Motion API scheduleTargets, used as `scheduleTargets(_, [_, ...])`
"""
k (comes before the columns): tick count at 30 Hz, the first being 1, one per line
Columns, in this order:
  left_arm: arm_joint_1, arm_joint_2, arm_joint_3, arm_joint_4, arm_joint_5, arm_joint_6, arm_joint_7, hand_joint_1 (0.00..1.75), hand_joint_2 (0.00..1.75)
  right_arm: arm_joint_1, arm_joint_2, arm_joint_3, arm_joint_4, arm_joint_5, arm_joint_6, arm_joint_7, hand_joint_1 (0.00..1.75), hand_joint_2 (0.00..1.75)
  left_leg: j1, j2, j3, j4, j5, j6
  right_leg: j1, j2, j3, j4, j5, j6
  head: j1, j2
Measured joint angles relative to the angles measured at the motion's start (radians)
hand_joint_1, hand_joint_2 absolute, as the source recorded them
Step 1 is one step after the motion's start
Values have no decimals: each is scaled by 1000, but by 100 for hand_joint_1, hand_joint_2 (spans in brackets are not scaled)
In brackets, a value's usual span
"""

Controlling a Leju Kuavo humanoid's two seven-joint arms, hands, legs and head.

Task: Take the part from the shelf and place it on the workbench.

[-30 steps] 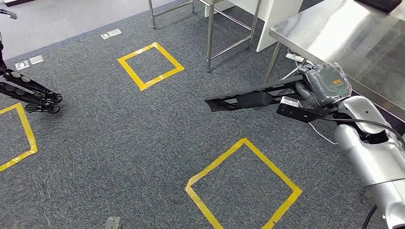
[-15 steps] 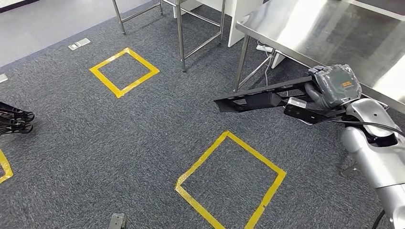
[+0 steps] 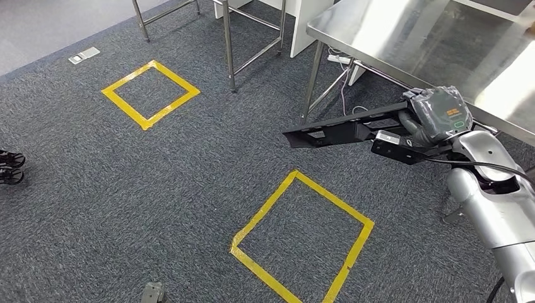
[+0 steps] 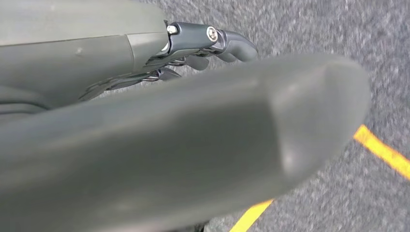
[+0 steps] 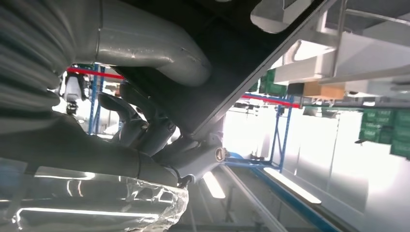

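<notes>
The robot's right hand [image 3: 435,117] grasps one end of the long black part [image 3: 344,129], which juts level to the left above the grey carpet [image 3: 158,189], clear of everything around it. Across the last second the whole view has swung: the steel workbench [image 3: 404,31] now fills more of the far right, and the yellow floor squares [image 3: 301,237] have slid left. That reads as the robot turning toward its drop-off, with the carrying leg nearly done and the placing yet to come. The bench's near edge runs just beyond the hand, and the part's free tip hangs near the bench's front leg [image 3: 311,79], the likeliest snag if the turn goes on. Open room lies above the tabletop. The left hand [image 4: 212,43] hangs over the carpet with fingers and thumb extended, open and empty.
</notes>
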Motion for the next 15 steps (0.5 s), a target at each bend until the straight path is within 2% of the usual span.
scheduleTargets(1, [-1, 0, 0, 0, 0, 0, 0, 0, 0, 0, -1, 0, 0, 0, 0, 0, 175, 175, -1, 0, 4, -1, -1, 6, -2, -5, -16, 29, -10, 0, 2, 0])
scheduleTargets(2, [-1, 0, 0, 0, 0, -1, 0, 0, 0, -1, -1, 0, 0, 1, 0, 0, 175, 175, -3, 0, 7, -2, -2, 10, -2, -10, -46, 83, -27, -1, 3, 0])
scheduleTargets(4, [-1, 0, 0, 0, 0, -2, 0, 0, 0, -1, 0, 0, 1, 2, 0, 1, 175, 175, -9, 0, 11, -2, -8, 18, 2, -16, -128, 222, -69, -6, 5, 0])
scheduleTargets(5, [0, 0, 0, 0, 0, -2, 0, 0, 0, 0, 0, 0, 2, 3, 0, 2, 175, 175, -14, 0, 14, -2, -11, 22, 7, -16, -162, 271, -81, -8, 6, 0])
scheduleTargets(6, [0, 0, 0, 0, 0, -3, 0, 0, 0, 1, 1, 0, 3, 4, 0, 3, 175, 175, -21, 0, 19, -2, -14, 26, 14, -16, -177, 284, -79, -11, 6, 0])
scheduleTargets(7, [0, 0, 0, 0, 0, -3, 0, 0, 0, 2, 1, 0, 4, 6, 0, 3, 175, 175, -27, 0, 25, -2, -19, 29, 23, -16, -172, 258, -61, -14, 6, 0])
scheduleTargets(8, [0, -1, 0, 0, 0, -3, 0, 0, 0, 1, 1, 0, 4, 8, 0, 3, 175, 175, -34, -1, 33, -3, -23, 33, 33, -16, -150, 200, -31, -19, 6, 0])
scheduleTargets(9, [0, -2, 0, 0, 0, -3, 0, 0, 0, 0, 1, 0, 4, 9, 0, 4, 175, 175, -38, -1, 40, -4, -28, 35, 45, -17, -121, 127, 3, -30, 5, 0])
scheduleTargets(10, [0, -2, 1, 0, 0, -3, 0, 0, 0, -2, 2, -1, 5, 10, 0, 4, 175, 175, -42, -1, 46, -5, -32, 36, 58, -18, -98, 68, 23, -46, 5, 0])
scheduleTargets(12, [0, -4, 1, 0, 0, -2, 0, 0, 0, -8, 3, -2, 5, 11, 0, 5, 175, 175, -44, 0, 52, -6, -38, 32, 74, -20, -71, 3, 37, -79, 4, 0])
scheduleTargets(13, [0, -5, 1, 0, 0, -2, -1, 0, 0, -9, 4, -2, 6, 12, 0, 5, 175, 175, -45, 2, 56, -5, -38, 29, 76, -20, -63, -2, 35, -90, 5, 0])
scheduleTargets(15, [1, -5, 1, -1, 0, -1, -1, 0, 0, -11, 5, -5, 7, 15, -1, 5, 175, 175, -44, 7, 61, 8, -44, 24, 62, -20, -34, -24, 44, -102, 7, 0])
